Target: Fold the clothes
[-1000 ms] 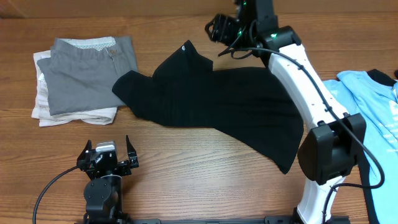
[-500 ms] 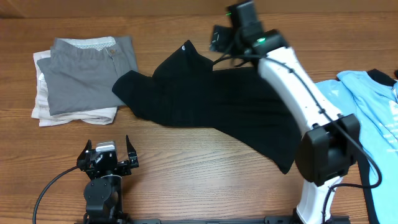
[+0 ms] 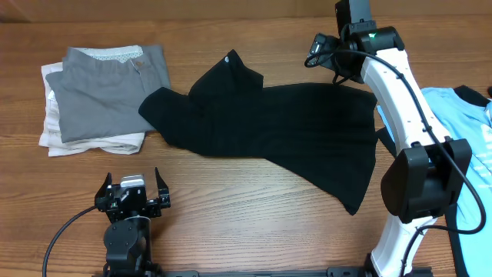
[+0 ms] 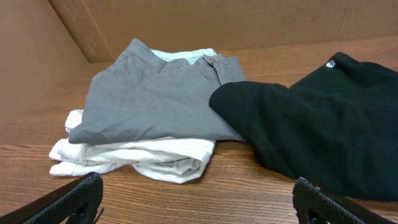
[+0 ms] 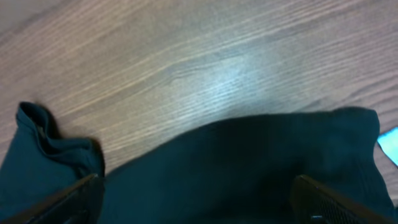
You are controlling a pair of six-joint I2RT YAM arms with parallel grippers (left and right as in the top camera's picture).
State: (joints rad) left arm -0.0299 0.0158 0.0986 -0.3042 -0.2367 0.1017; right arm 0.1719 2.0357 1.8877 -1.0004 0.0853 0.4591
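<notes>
No legible text, brand, number or sign found in any view. One item noted: a small white print [image 3: 231, 55] on the black shirt [image 3: 269, 131], at the garment's raised corner nearest the far edge of the table. From overhead it shows only as a pale dot. In the left wrist view it appears as a small round mark [image 4: 331, 63], and its content cannot be read.

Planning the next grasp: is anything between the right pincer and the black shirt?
Nothing visible does. The right pincer hangs open over the black shirt at its far edge. Its wrist view shows only shirt cloth and the wooden table ahead of the fingers.
</notes>
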